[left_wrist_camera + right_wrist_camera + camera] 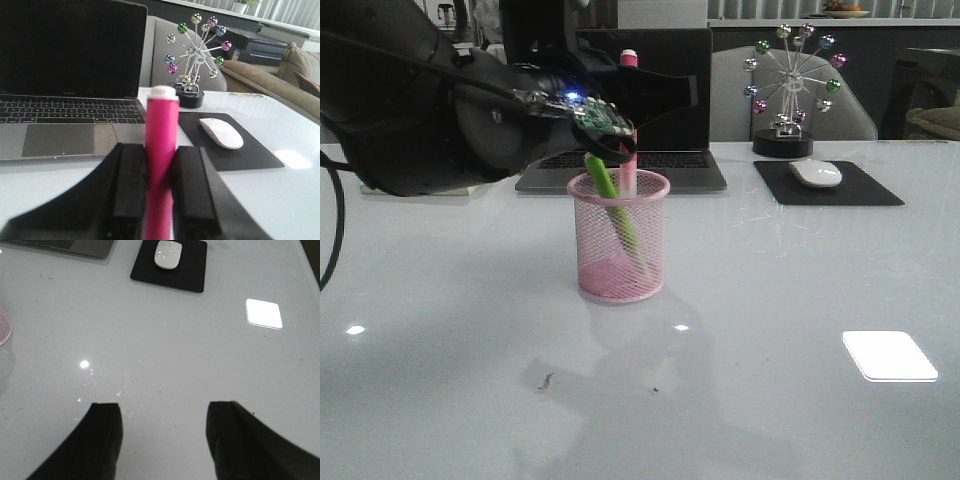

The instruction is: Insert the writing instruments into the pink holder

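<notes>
The left gripper (pixel 161 200) had its jaws clenched on the pink marker (pixel 161 150), held upright with its lower end inside the pink holder (pixel 620 240) on the bench (pixel 770 330). The green marker (pixel 610 195) leaned inside the holder. The right gripper (pixel 165 440) hung above bare bench, jaws released.

Counter (pixel 770 400): glossy, smooth, pale, mirrors lights. Holder (pixel 620 265): pink wire mesh, see-through. Pink marker (pixel 161 165): smooth plastic, slight sheen. Finger pads (pixel 131 185): matt black, rubbery. Mouse (pixel 815 174): glossy white plastic. Mat (pixel 860 195): matt black. Laptop (pixel 620 170): brushed grey metal.
</notes>
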Controlling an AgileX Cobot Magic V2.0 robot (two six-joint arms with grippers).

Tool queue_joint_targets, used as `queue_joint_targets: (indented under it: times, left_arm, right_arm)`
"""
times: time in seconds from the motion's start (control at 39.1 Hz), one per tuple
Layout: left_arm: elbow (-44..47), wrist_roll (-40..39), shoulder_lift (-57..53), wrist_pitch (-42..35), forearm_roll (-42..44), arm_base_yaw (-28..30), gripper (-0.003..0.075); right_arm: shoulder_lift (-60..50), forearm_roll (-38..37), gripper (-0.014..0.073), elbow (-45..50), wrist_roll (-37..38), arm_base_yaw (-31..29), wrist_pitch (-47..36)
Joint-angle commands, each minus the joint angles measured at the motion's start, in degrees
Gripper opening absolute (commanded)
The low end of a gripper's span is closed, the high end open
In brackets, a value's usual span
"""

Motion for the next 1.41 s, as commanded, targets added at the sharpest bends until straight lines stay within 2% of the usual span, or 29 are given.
queue_joint_targets:
  times: [0.0, 0.2, 0.49, 0.82, 1.05, 1.23, 1.38]
  left_arm:
    - [-1.44, -0.57, -3.00, -5.21, 0.69, -0.33, 0.0130]
    - [-1.04, -0.57, -4.15, -5.31, 0.69, -1.97, 0.0298]
    - [0.92, 1.59, -7.12, -5.42, 0.70, -2.34, 0.0316]
    - [6.08, 20.53, -19.89, -5.10, -7.27, -0.97, 0.0312]
    - [9.00, 37.94, -32.38, -4.65, -15.70, 1.27, 0.0312]
    - [9.10, 48.51, -43.84, 5.20, -23.98, 5.53, 0.0312]
    - [9.10, 53.76, -52.14, 14.70, -24.62, 10.88, 0.0312]
  right_arm:
    - [-0.08, -0.60, 0.0487, -1.45, 0.00, -0.25, -4.52]
    - [-0.08, -0.60, 0.0487, -1.45, 0.00, -0.25, -4.52]
    - [-0.08, -0.60, 0.0487, -1.45, 0.00, -0.25, -4.52]
    - [-0.08, -0.60, 0.0487, -1.45, 0.00, -0.25, -4.52]
    - [-0.08, -0.60, 0.0487, -1.45, 0.00, -0.25, -4.52]
    - [-0.08, -0.60, 0.0487, -1.45, 0.00, -0.25, -4.52]
    - [-0.08, -0.60, 0.0487, -1.45, 0.00, -0.25, -4.52]
